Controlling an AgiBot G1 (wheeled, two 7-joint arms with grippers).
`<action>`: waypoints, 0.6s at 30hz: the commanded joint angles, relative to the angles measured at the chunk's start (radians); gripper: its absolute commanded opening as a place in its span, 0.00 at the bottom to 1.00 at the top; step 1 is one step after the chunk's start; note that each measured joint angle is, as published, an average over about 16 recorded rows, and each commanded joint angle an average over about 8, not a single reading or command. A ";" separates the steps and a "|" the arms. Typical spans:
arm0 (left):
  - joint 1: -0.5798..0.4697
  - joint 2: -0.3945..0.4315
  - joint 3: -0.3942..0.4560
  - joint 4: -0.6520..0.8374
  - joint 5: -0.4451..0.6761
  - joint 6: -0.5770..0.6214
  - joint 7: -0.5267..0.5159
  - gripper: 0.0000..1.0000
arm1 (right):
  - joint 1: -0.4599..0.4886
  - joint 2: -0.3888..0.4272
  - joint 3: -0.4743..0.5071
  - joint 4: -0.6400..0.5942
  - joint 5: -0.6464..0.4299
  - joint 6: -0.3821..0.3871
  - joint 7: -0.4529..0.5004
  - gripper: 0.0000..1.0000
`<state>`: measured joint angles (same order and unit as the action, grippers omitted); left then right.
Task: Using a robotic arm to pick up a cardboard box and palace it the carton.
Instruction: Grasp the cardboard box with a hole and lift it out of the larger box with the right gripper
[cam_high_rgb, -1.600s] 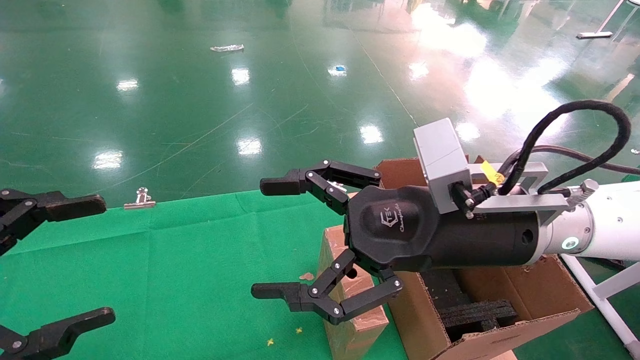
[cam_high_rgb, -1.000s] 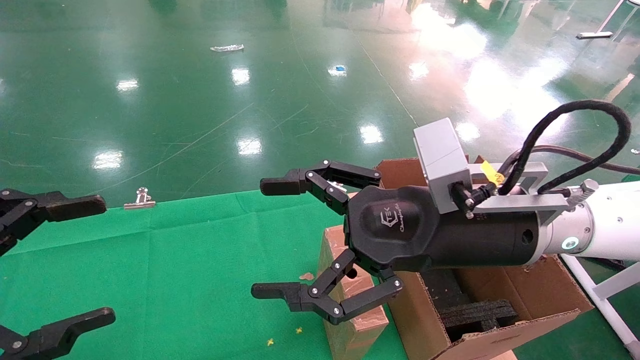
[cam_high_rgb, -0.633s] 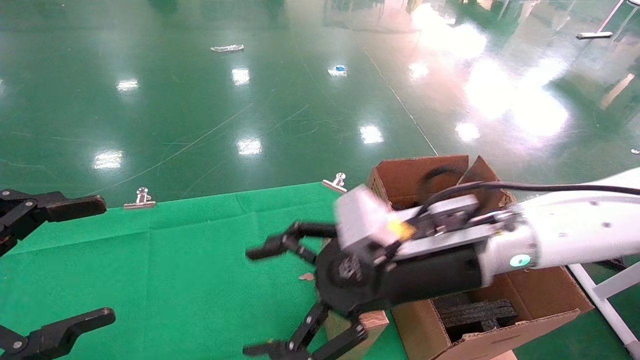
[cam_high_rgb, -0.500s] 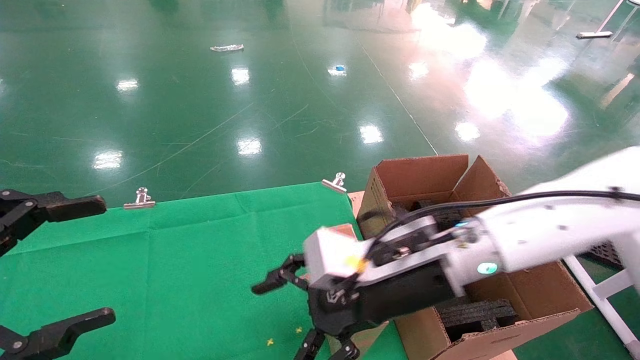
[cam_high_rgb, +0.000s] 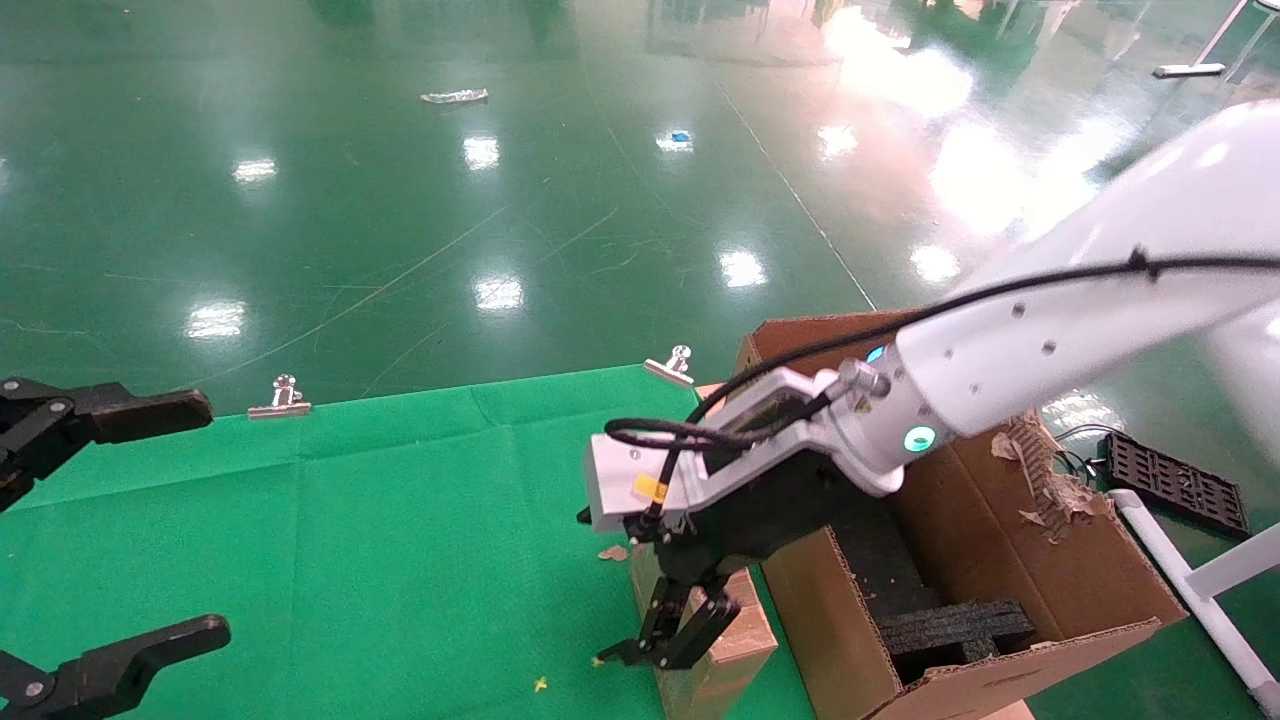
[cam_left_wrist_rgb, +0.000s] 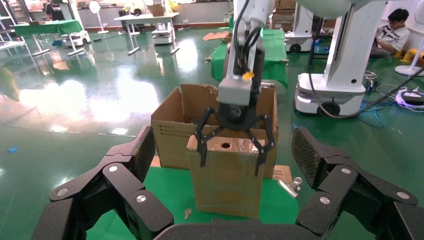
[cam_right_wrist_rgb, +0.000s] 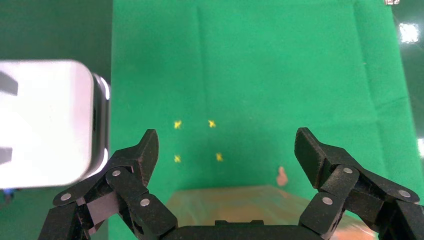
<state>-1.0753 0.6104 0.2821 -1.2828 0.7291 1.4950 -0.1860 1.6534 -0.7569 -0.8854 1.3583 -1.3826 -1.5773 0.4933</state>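
The right gripper (cam_left_wrist_rgb: 232, 146) straddles the top of the upright cardboard box (cam_left_wrist_rgb: 225, 177), fingers spread wide. The box stands on the green surface (cam_high_rgb: 350, 540) against the carton (cam_high_rgb: 1000, 560). The left gripper (cam_high_rgb: 100, 520) waits, fingers apart.

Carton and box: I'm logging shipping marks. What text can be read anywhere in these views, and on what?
Carton: small black print on its side, too small to read.
Yellow tag: nothing legible.
Cardboard box: no print visible.
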 joint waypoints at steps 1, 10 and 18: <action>0.000 0.000 0.000 0.000 0.000 0.000 0.000 1.00 | 0.057 0.002 -0.036 -0.001 0.005 -0.005 0.005 1.00; 0.000 0.000 0.001 0.000 -0.001 0.000 0.000 1.00 | 0.267 0.020 -0.276 -0.003 -0.024 -0.005 0.006 1.00; 0.000 -0.001 0.001 0.000 -0.001 -0.001 0.001 1.00 | 0.376 -0.021 -0.474 -0.003 -0.035 0.002 0.039 1.00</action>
<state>-1.0756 0.6098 0.2835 -1.2828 0.7281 1.4944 -0.1853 2.0250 -0.7783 -1.3496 1.3554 -1.4163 -1.5749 0.5353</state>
